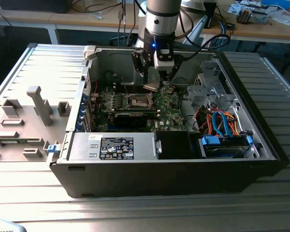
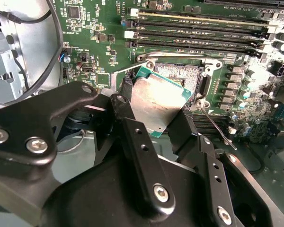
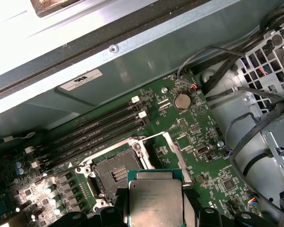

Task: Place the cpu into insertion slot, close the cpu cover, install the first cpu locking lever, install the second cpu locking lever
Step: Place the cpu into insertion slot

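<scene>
My gripper (image 1: 153,83) is shut on the cpu (image 1: 152,87), a flat silver-topped chip held by its edges between the two black fingers (image 2: 124,101). In both wrist views the cpu (image 2: 154,101) (image 3: 155,201) hangs tilted a little above the motherboard, partly over the open insertion slot (image 2: 182,75) (image 3: 114,172). The slot's contact field lies bare. The cpu cover (image 3: 173,147), a thin silvery frame, stands swung open beside the slot. A thin wire locking lever (image 2: 217,126) juts out loose beside the slot.
The green motherboard (image 1: 166,104) lies inside an open computer case (image 1: 261,145). Memory slots (image 3: 99,127) run beside the socket. A drive cage (image 1: 208,89) with coloured cables (image 1: 222,123) sits on the exterior view's right, and a power supply (image 1: 113,147) along the near wall.
</scene>
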Available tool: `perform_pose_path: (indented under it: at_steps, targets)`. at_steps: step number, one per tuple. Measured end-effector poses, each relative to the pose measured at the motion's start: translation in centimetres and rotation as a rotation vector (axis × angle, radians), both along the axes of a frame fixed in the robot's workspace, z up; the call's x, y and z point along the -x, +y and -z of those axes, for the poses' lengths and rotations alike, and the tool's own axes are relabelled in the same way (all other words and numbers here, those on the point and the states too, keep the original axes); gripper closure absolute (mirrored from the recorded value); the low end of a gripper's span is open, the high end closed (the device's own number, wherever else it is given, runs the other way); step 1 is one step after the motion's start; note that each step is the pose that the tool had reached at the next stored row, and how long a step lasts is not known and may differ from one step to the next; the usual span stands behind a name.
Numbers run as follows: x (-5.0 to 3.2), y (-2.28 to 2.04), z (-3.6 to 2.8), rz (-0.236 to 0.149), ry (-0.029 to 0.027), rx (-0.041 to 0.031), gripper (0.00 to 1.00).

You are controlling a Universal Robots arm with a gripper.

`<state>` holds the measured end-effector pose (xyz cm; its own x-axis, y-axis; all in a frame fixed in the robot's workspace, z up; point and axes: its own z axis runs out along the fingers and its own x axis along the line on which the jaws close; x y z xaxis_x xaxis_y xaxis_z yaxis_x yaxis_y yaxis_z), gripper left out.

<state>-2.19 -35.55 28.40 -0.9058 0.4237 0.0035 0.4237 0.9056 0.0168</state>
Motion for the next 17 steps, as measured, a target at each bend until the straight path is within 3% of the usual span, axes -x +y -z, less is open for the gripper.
perform_pose_path:
  at_steps: [17]
  targets:
    - [0.00, 0.00, 0.17, 0.013, 0.0000, 0.0002, 0.45]
